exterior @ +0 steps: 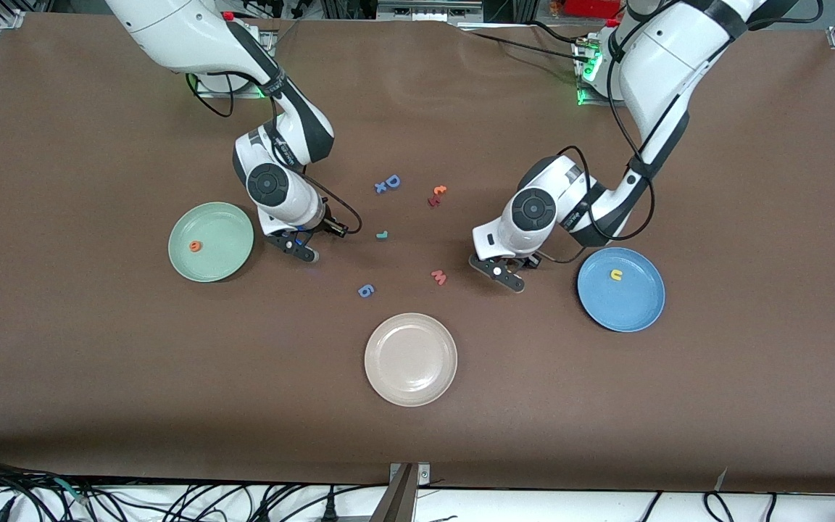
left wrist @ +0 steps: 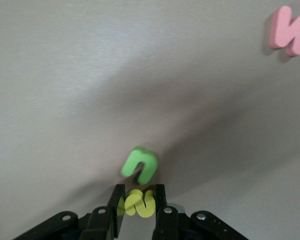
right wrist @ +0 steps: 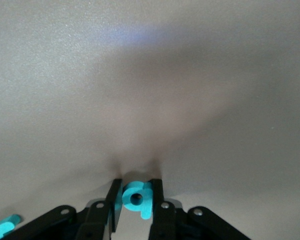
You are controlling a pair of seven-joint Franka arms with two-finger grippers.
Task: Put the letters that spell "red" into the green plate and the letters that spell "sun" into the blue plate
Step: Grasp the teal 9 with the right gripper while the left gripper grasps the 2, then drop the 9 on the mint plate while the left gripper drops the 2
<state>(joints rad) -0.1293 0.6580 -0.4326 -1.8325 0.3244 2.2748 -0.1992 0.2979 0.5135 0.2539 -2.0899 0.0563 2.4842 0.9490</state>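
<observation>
i see the left end effector (left wrist: 139, 202) clamped on a chunky yellow foam "s" (left wrist: 139, 202), the right end effector (right wrist: 136, 199) clamped on a teal foam "d" (right wrist: 138, 198), over the matte tabletop (exterior: 98, 362)

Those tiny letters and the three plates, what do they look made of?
The letters, like the pink w and the green n, look like soft matte foam: thick, blunt-edged, no shine. The green plate, blue plate and beige plate look like smooth plastic or melamine with a faint sheen, though glazed ceramic can't be ruled out.
</observation>
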